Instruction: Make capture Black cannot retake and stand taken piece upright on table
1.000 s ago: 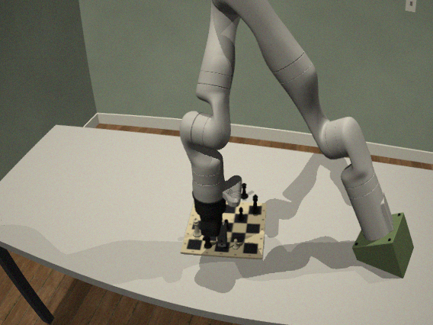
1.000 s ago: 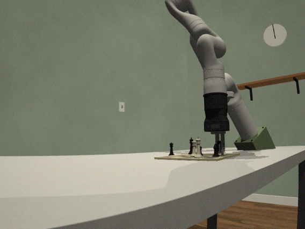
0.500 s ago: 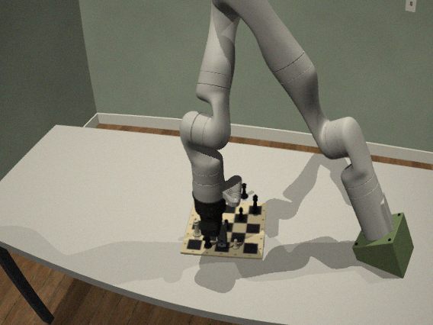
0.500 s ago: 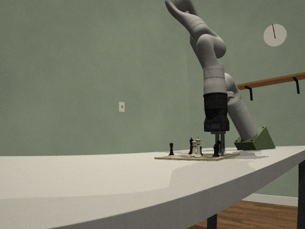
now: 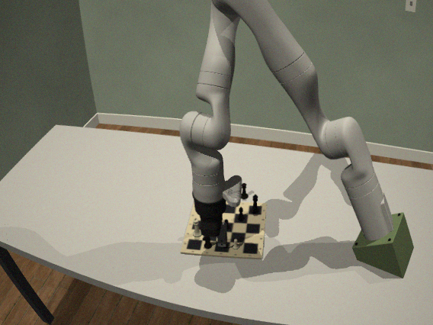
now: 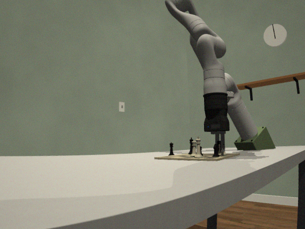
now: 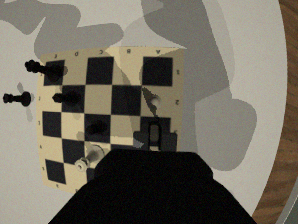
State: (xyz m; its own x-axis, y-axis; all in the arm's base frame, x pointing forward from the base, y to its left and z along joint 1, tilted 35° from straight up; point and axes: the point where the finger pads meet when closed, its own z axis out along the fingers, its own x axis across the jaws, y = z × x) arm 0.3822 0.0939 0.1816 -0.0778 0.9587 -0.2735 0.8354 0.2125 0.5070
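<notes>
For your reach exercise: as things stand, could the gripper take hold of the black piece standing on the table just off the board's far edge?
Probably not yet. The gripper is already shut on no piece at the board's near edge, so it would have to open and move over first; the off-board black piece stands upright with open space above it.

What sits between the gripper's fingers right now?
Nothing; a small black chess piece is standing on the board beside the fingers. The exterior view shows it best.

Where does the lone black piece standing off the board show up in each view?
Top: black piece just beyond the board's far edge.
Exterior: leftmost piece, apart from the rest.
Wrist: far left, off the board.
Shared landmark: the board.
</notes>
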